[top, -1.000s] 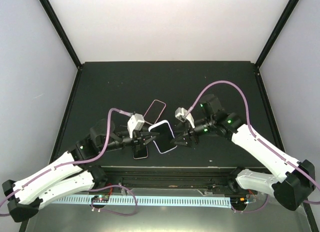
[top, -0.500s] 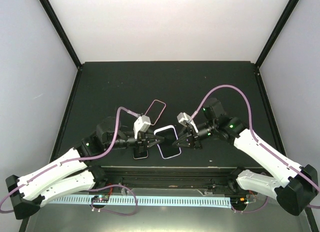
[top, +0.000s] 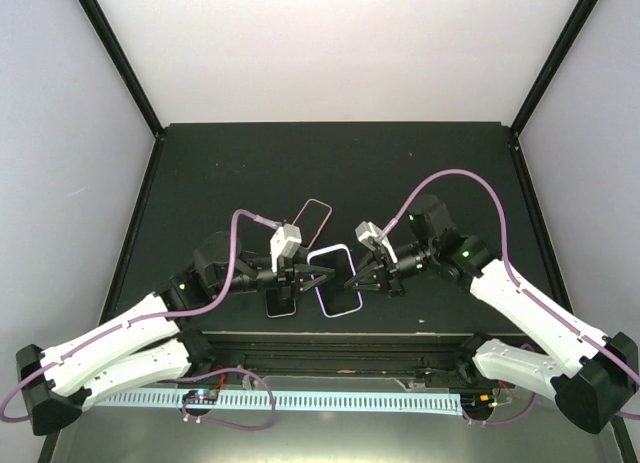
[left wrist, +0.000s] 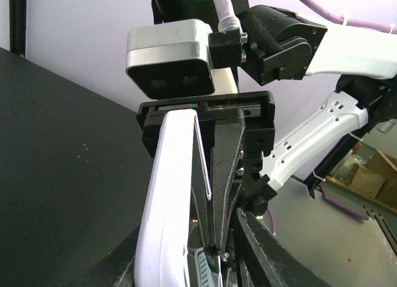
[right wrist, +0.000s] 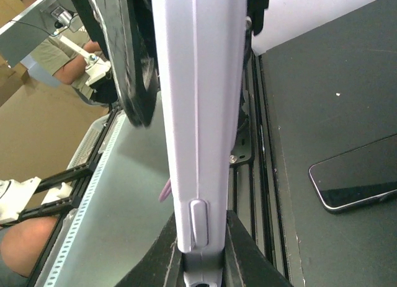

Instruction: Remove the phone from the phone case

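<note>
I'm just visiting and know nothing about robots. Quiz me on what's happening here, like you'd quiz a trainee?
1. True or false: the dark phone lies flat on the table.
2. The right gripper is clamped on: A the dark phone, B the white case, C nothing.
3. Fill in: the pink-rimmed item lies ___ from the arm bases than the white case.
Key: 1 true; 2 B; 3 farther.

Open mat (top: pixel 400 163) lies beyond us; a loose phone (top: pixel 283 307) and a pink-rimmed case (top: pixel 312 217) crowd our left gripper (top: pixel 322 277).
</note>
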